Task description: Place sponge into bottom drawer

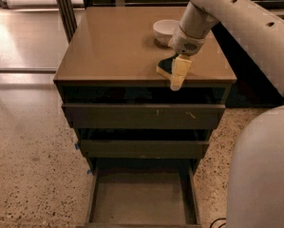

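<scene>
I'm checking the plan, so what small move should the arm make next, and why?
Probably settle the end effector onto the sponge to secure a grip. The end effector is at the sponge, by the front edge of the cabinet top. The sponge lies on that top, and the bottom drawer stands open below.
</scene>
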